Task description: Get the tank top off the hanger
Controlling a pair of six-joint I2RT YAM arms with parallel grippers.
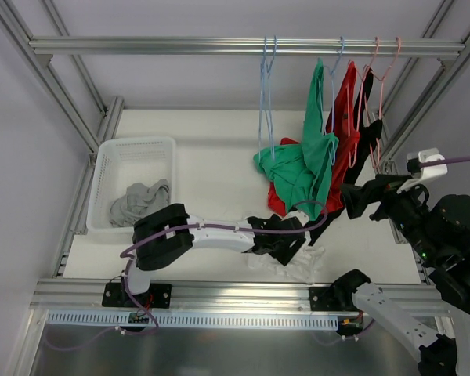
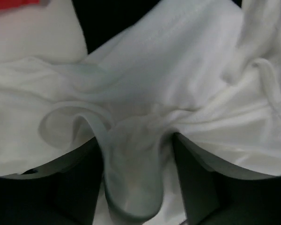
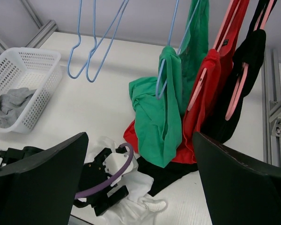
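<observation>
1. The white tank top (image 2: 178,70) lies crumpled on the counter (image 1: 211,180), low in the centre of the top view. It is off any hanger, and two blue hangers (image 1: 268,86) hang bare from the rail (image 1: 180,45) above it.
2. The left claw (image 2: 136,187) is down on it with its fingers well apart. A rolled fold of white cloth sits between them and does not look pinched.
3. The right claw (image 3: 138,154) is spread wide and holds nothing. It hangs at the right of the top view, near the black top (image 1: 370,137).
4. First risk: we judge that the left claw may close on that thin fold alone. The cloth could then slide out on lifting.
5. Second risk: the hems of the green top (image 1: 301,168) and the red top (image 1: 346,117) trail onto the counter just beside the white cloth. A claw closing wide could catch them too and tug their hangers.
6. Third risk: the purple cable (image 1: 243,229) loops near the hanging cloth and could snag it.
7. Fourth risk: the right arm is close enough to the black top that a swing could knock it loose.
8. At the left of the top view, the basket (image 1: 137,141) holds a grey garment (image 1: 137,202). A weak grip could drop the white top on the way there.
</observation>
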